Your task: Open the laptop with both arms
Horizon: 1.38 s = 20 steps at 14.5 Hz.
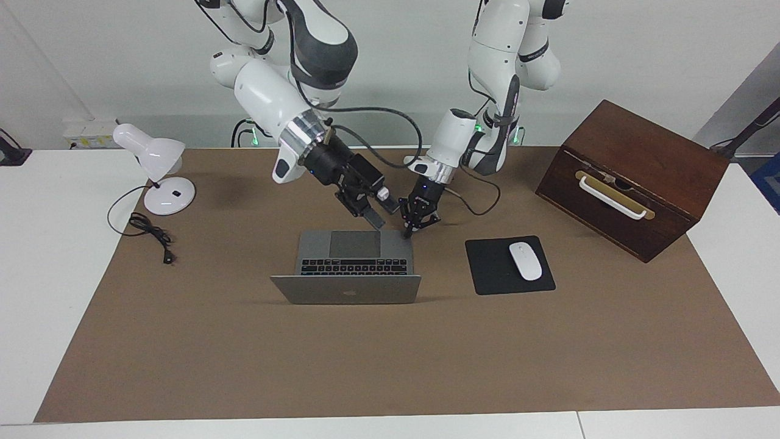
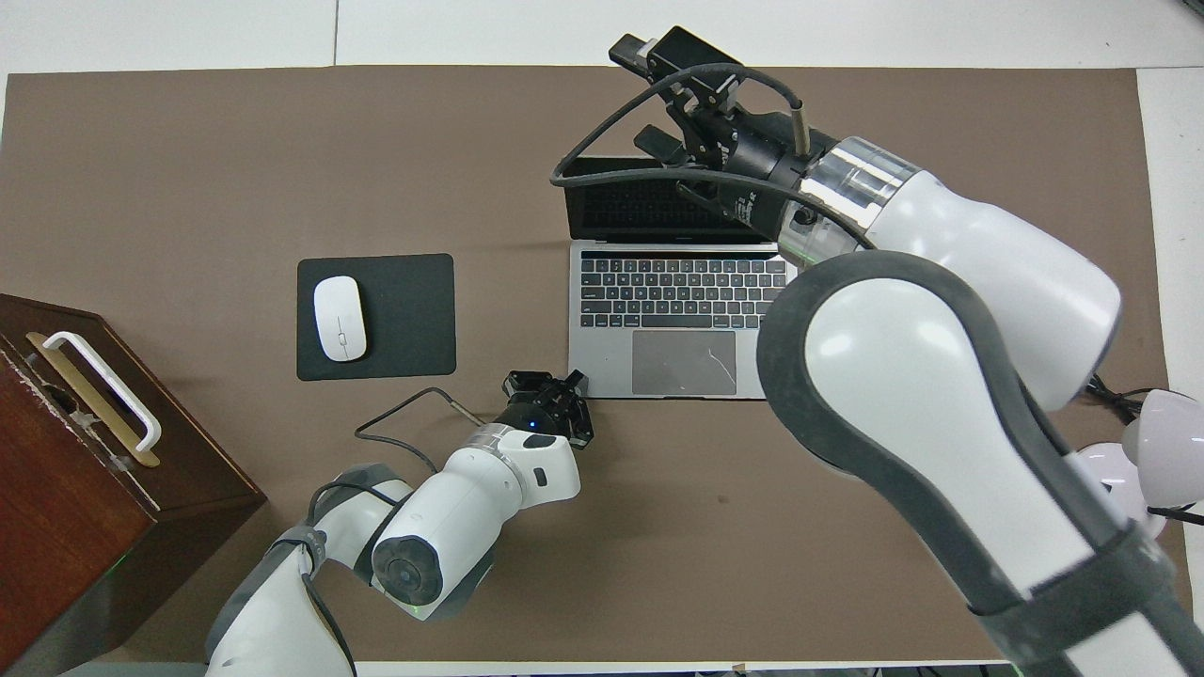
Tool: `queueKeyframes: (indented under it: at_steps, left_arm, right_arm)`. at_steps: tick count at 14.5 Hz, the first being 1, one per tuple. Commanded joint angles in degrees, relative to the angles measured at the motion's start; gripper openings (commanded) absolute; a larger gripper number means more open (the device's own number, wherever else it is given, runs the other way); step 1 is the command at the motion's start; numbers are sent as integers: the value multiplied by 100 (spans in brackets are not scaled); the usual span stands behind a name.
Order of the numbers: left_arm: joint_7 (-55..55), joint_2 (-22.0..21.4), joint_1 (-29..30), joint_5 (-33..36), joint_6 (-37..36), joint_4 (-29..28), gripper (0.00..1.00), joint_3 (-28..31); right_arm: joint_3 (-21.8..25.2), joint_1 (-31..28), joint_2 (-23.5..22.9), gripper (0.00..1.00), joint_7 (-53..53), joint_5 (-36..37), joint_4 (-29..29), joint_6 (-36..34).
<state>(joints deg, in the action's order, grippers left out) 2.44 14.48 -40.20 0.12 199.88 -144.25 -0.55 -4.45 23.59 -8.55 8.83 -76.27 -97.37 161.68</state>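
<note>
The silver-grey laptop lies open on the brown mat, with its lid standing up and its black keys and grey trackpad facing the robots. My left gripper is shut. Its tip rests on the corner of the laptop's base beside the trackpad, toward the left arm's end of the table. My right gripper hangs in the air over the laptop and touches nothing. Its cable and wrist cover part of the dark screen in the overhead view.
A black mouse pad with a white mouse lies beside the laptop toward the left arm's end. A brown wooden box with a white handle stands past it. A white desk lamp and its cable sit at the right arm's end.
</note>
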Motion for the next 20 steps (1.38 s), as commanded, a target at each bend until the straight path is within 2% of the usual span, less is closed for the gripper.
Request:
queueKeyframes:
  at_steps: [1, 3, 5, 7, 9, 10, 12, 14, 17, 20]
  left_arm:
    - [37, 170, -41, 14, 87, 116, 0, 90]
    - [-7, 108, -14, -4, 78, 160, 0, 99]
    - [-7, 21, -5, -178, 60, 160, 0, 107]
    - [-7, -172, 56, -241, -367, 265, 0, 116]
    - [2, -470, 214, -241, -1184, 493, 0, 116]
    - [2, -620, 267, -241, -1553, 607, 0, 116]
    - [10, -892, 451, -232, -2300, 836, 0, 116]
    - [28, -1165, 644, -232, -3056, 1055, 0, 151]
    - [37, -1412, 978, -188, -4252, 1556, 0, 151]
    - [46, -1596, 1391, -162, -5516, 2170, 19, 151]
  right_arm:
    - [49, -449, -42, 100, -800, 260, 420, -835]
    - [84, -1116, -41, 100, -1399, 681, 823, -2475]
    - [76, -1723, -15, 100, -1524, 1688, 913, -3742]
    - [102, -2173, 99, 100, -1621, 3197, 904, -4921]
    - [120, -2262, 248, 100, -1377, 5148, 896, -5574]
    - [120, -2375, 310, 100, -1323, 5775, 895, -5995]
    - [128, -2656, 345, 100, -1358, 6638, 904, -6411]
    - [128, -2710, 354, 100, -1358, 7351, 948, -6412]
    - [128, -2702, 389, 100, -1296, 7565, 1316, -6351]
    - [102, -2693, 407, 100, -1226, 7600, 1248, -6061]
